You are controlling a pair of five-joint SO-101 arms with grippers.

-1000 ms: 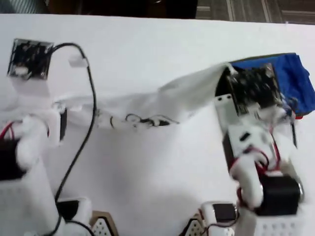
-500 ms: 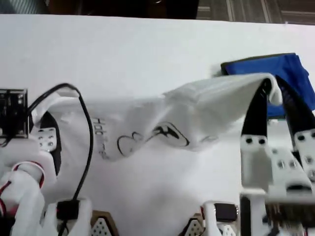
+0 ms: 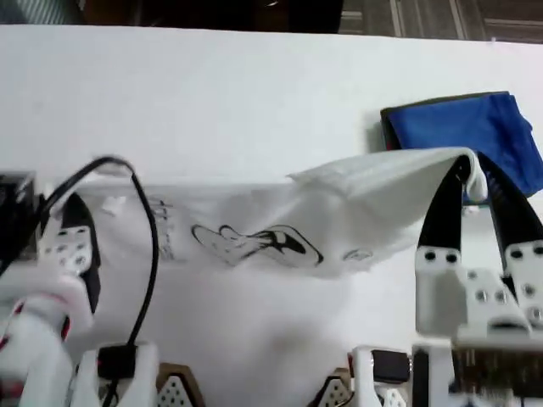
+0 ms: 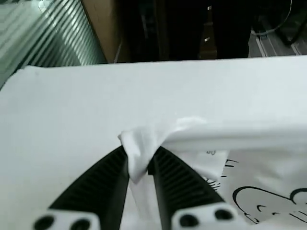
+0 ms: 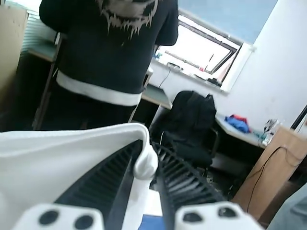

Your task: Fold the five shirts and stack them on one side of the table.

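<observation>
White tabletop [image 3: 254, 85] is lying open toward 10 and 12 o'clock. A folded blue cloth shirt [image 3: 462, 136] is resting at 2 o'clock near the table edge, probably starting the stack. The white printed shirt [image 3: 280, 220] is hanging unfolded between the arms, with the left gripper [image 4: 140, 163] clamping one corner at 9 o'clock and the right gripper [image 5: 145, 158] pinching another at 3 o'clock. Most of the folding is remaining.

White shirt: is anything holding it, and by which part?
The left tool and right tool each pinch a bunched edge at opposite ends of the white shirt.
</observation>
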